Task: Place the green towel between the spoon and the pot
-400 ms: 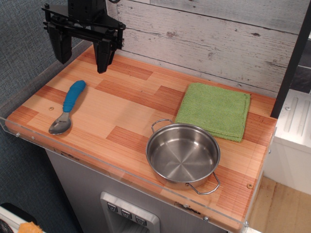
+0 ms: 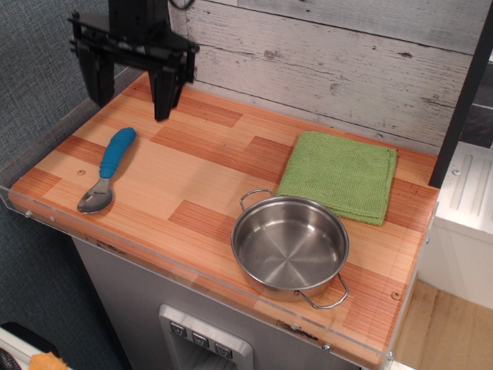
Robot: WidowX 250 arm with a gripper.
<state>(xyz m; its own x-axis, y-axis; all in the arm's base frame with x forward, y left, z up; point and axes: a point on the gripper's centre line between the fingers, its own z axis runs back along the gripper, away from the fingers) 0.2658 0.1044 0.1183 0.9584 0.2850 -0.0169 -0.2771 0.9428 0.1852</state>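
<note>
Judging by how things lie, the task is not yet begun in any visible way: the green towel (image 2: 339, 176) lies flat and folded at the back right of the tabletop (image 2: 200, 166), well apart from the pincer (image 2: 131, 99), which hangs empty over the back left corner with its two dark fingers spread wide. Nothing is held. The spoon (image 2: 107, 169) lies just below and slightly toward the front from the pincer, bowl toward the front edge, blue handle pointing back. The pot (image 2: 290, 244) sits far off to the pincer's right and forward, near the front edge, and the towel lies just behind it, close but seemingly not touching. What is left is everything: reaching across to the towel, pinching it, carrying it and laying it on the bare wood between spoon and pot. That gap looks wide enough for the towel. Room for travel is good across the middle of the tabletop, but a clear raised lip runs along the front and right edges, the plank wall stands close behind the towel, and a dark post rises at the far right.
</note>
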